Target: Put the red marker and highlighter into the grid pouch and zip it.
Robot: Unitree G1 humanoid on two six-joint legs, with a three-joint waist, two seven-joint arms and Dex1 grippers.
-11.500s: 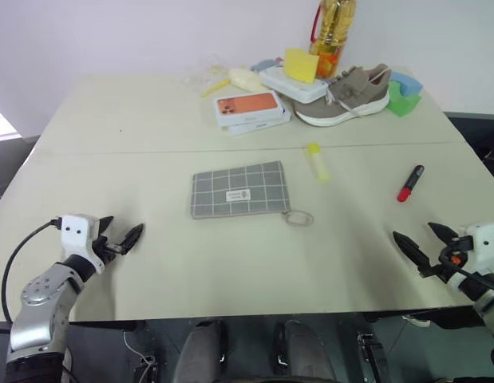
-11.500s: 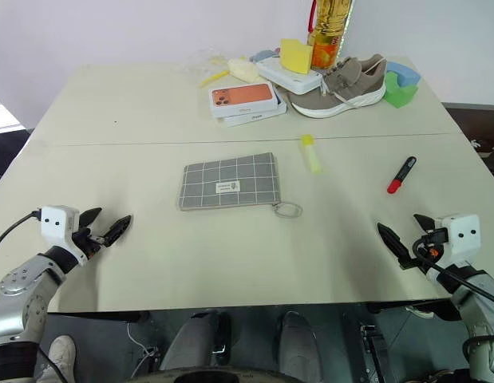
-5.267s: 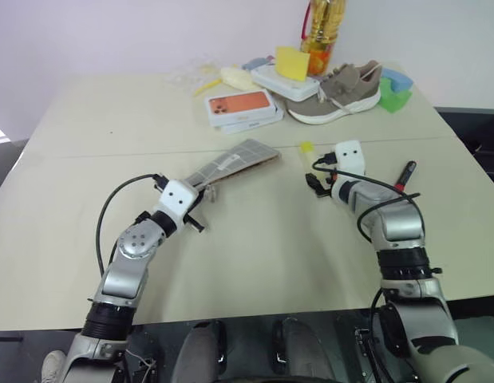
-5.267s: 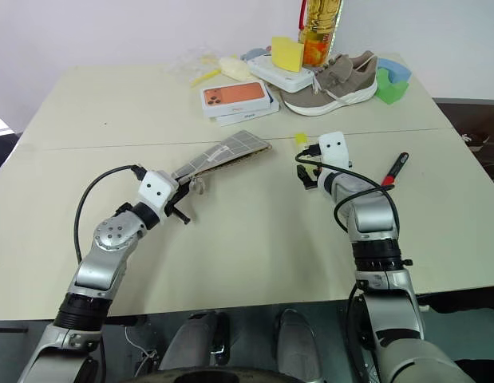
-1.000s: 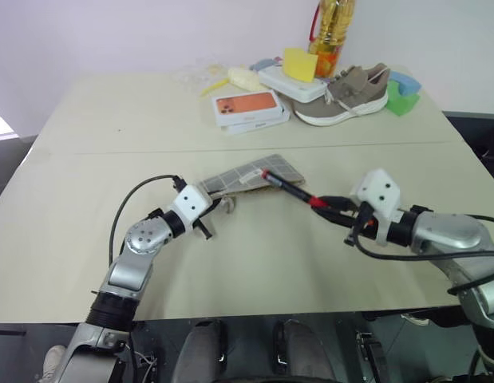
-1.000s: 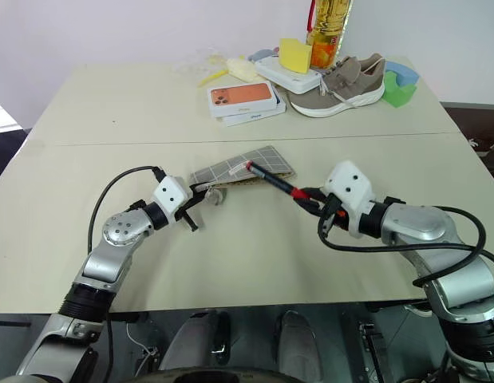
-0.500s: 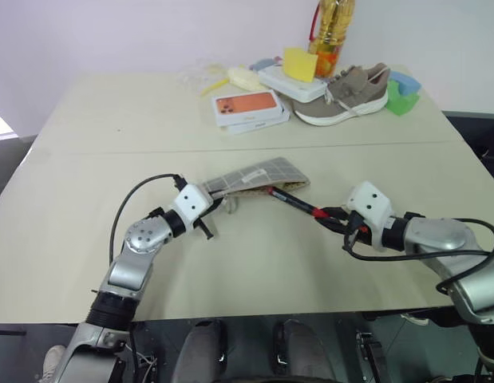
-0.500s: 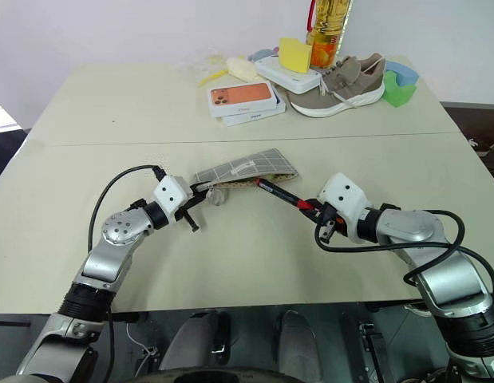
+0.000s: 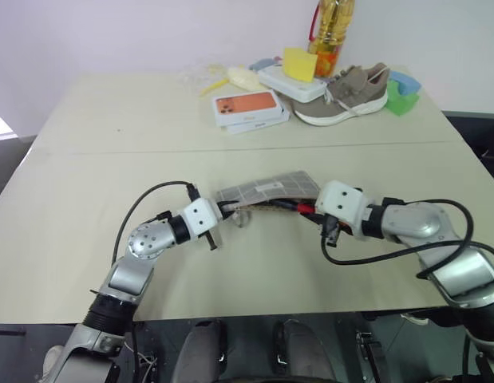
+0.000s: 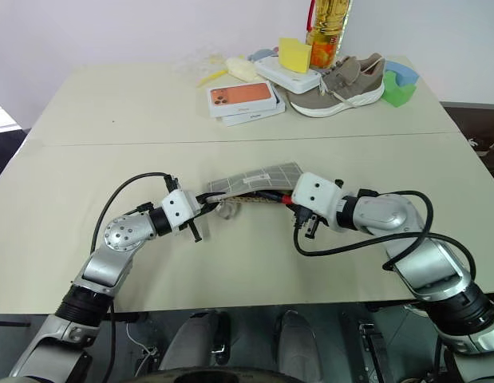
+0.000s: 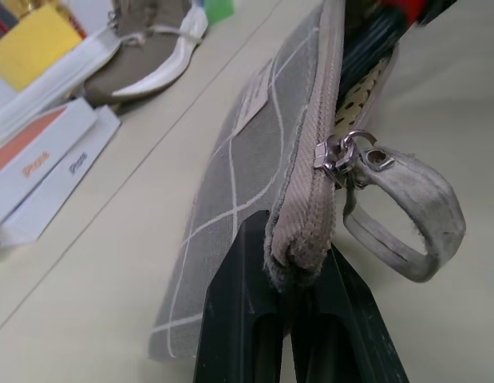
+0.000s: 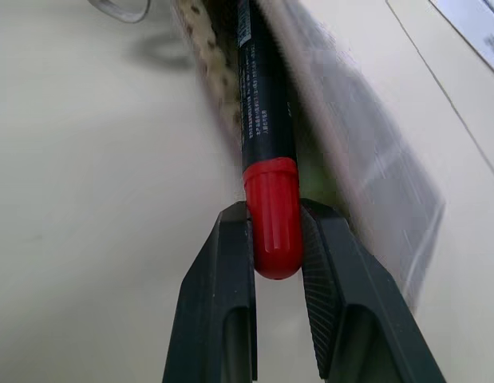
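While the zipper stands open, the grid pouch [image 10: 250,181] is held tipped on its long edge near the middle of the table [image 10: 95,128], its mouth facing the robot so that a pen can slide in lengthwise.

Left gripper [image 11: 298,283]: jaws closed, pinching the corner of the pouch at the zipper's end; the ring pull [image 11: 394,215] hangs loose just beside the pinch. The hold appears meant to lift that end and keep the mouth from collapsing. The left forearm lies low over the table, gripper about level, pointing toward the right arm.

Right gripper [image 12: 276,239]: jaws closed on the red end of the red marker [image 12: 266,159]. The marker's dark body runs forward into the pouch's mouth, against the dotted lining; how deep the tip reaches cannot be told. Gripping the tail end leaves the rest free to enter. The right forearm reaches across toward the left, gripper angled downward, in line with the pouch's length.

Highlighter: not located on the open table; possibly already inside the pouch, unconfirmed.

Other items, far edge of the table, well apart from the work: orange phone boxes [image 10: 245,100], stacked; a grey shoe [image 10: 342,80]; a yellow sponge [image 10: 294,54] on a white box; an oil bottle [image 10: 326,24]; a green block [image 10: 400,92].

Judged step: marker insertion under way; release and zipping not yet done.
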